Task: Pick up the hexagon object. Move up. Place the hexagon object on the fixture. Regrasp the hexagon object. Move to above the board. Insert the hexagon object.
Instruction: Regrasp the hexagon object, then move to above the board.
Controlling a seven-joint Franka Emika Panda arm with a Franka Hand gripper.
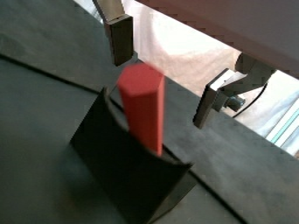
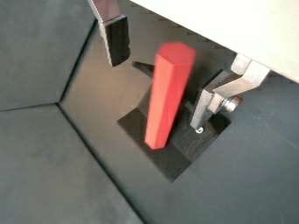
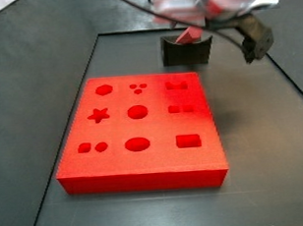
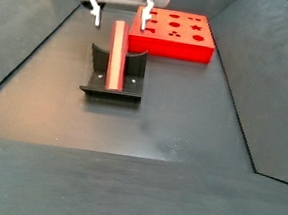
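The gripper [image 2: 163, 66] hangs with its flat silver fingers [image 2: 115, 37] spread wide, holding nothing. Between and just below them the slim salmon-red faceted hexagon object [image 2: 165, 94] leans in the notch of the small dark grey-black fixture [image 1: 126, 168], touching neither finger in both wrist views. In a side view the large bright red board [image 4: 178, 36] with darker cut-outs lies beyond the fixture [image 4: 111, 80] on the dark floor.
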